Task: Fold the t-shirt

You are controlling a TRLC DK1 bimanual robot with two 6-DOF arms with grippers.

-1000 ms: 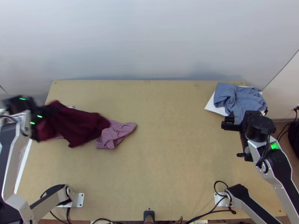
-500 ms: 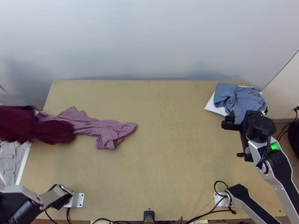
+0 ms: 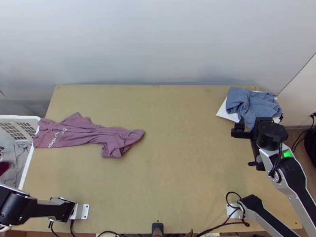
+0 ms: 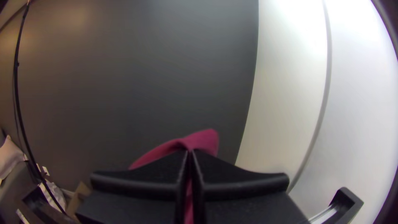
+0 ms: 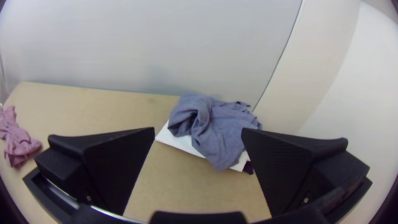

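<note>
Since the earlier frame, the left arm (image 3: 29, 207) has been swinging nearer, carrying a dark red cloth (image 3: 4, 167) off the mauve t-shirt (image 3: 79, 132) to the left edge. The right arm (image 3: 294, 168) has been shifting only slightly.

In the top view, the t-shirt is lying on the left side of the desk (image 3: 177, 158), its printed left end spreading fairly flat and touching the basket (image 3: 19, 117), its right end bunching up. A grey cloth (image 3: 17, 158) is lying in the basket. Far right, a blue cloth (image 3: 247, 104) is lying crumpled on a folded white thing (image 3: 226, 112).

In the left wrist view, the left gripper (image 4: 189, 152) is pinching the dark red cloth tightly, its fingers pressing together, with part of the cloth sticking out beyond them.

In the right wrist view, the right gripper (image 5: 198, 129) is holding nothing, its fingers standing wide apart, the blue cloth lying beyond them.

The mauve shirt is probably the one awaiting folding. The work seems to be only at the sorting stage: spreading, smoothing and every fold are still remaining.
</note>
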